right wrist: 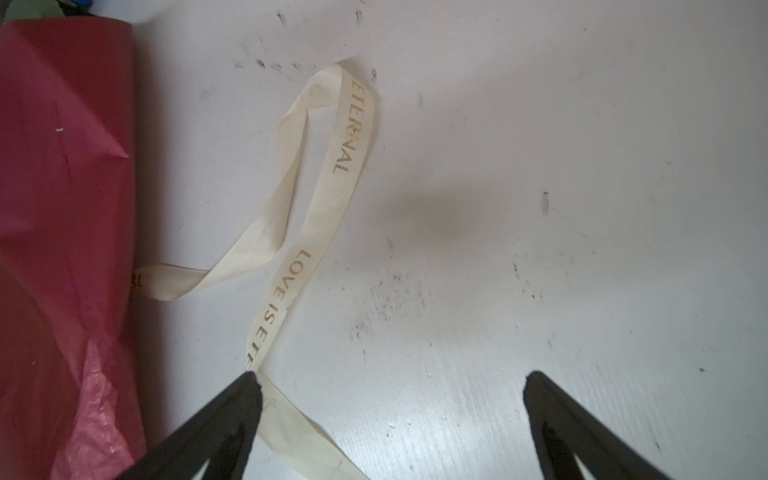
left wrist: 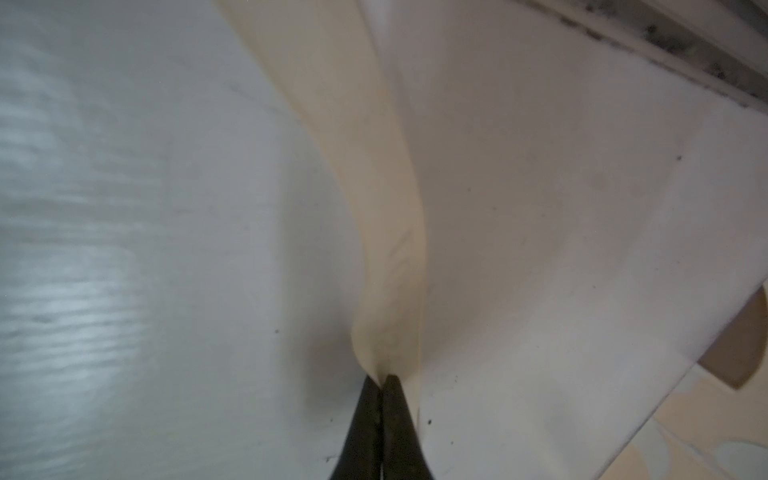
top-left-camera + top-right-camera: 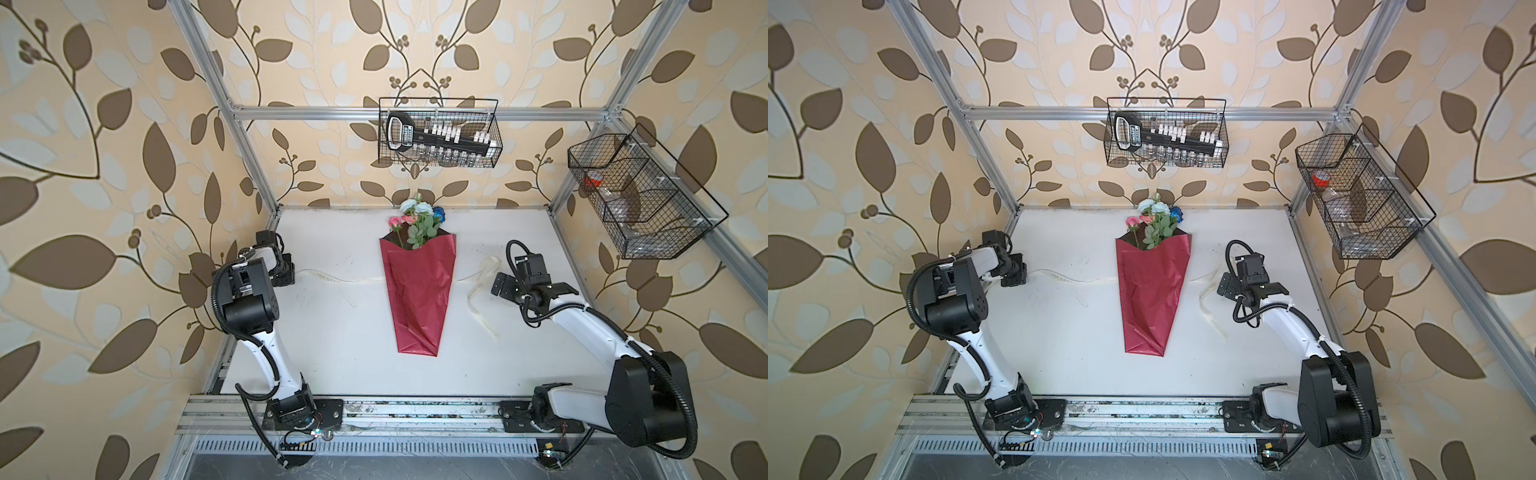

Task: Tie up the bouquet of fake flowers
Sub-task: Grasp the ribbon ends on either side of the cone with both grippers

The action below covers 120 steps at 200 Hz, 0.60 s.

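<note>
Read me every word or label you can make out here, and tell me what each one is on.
"LOVE IS ETE", gold print on the cream ribbon, the rest hidden.
"ETERNAL", same ribbon, farther round its loop.
"AL", same ribbon, at the red wrap's edge.
Label on the black tool in the wire basket: too small to read.

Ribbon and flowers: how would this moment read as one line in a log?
left gripper: shut on ribbon | right gripper: open, over ribbon | bouquet: in red wrap, not yet tied
</note>
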Available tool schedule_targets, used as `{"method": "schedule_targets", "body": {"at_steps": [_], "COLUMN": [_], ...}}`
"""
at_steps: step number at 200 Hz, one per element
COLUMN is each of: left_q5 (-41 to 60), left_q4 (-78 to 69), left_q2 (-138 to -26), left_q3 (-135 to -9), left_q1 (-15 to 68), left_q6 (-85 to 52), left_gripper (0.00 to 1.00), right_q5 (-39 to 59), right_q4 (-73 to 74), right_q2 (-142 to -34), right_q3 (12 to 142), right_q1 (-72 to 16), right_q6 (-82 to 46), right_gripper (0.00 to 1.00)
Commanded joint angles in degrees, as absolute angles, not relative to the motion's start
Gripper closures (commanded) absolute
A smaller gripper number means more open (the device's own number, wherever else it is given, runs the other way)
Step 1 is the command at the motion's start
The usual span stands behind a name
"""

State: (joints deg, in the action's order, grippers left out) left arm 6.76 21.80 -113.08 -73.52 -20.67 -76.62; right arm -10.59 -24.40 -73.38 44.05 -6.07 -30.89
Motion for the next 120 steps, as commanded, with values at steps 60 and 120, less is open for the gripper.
{"method": "schedule_targets", "body": {"at_steps": [60,120], "left_q5": [7.98,9.58], "left_q4": [21.39,18.39], "left_q2": [-104.59,-91.36], "left_q3": [-73.49,-65.24], "left_q1": [-12.95,-5.0], "left_q6": [-50.08,-42.44], "left_gripper": [1.0,1.0], "right_q5": [-5.25,-7.62], "right_q4": [-25.77,-25.31], "right_q2": [-68.99,-70.83], "right_q3": [39.81,39.99], "right_q1": [-5.76,-19.14], "right_q6": [-28.59,-28.35], "right_gripper": [0.01,0.2]}}
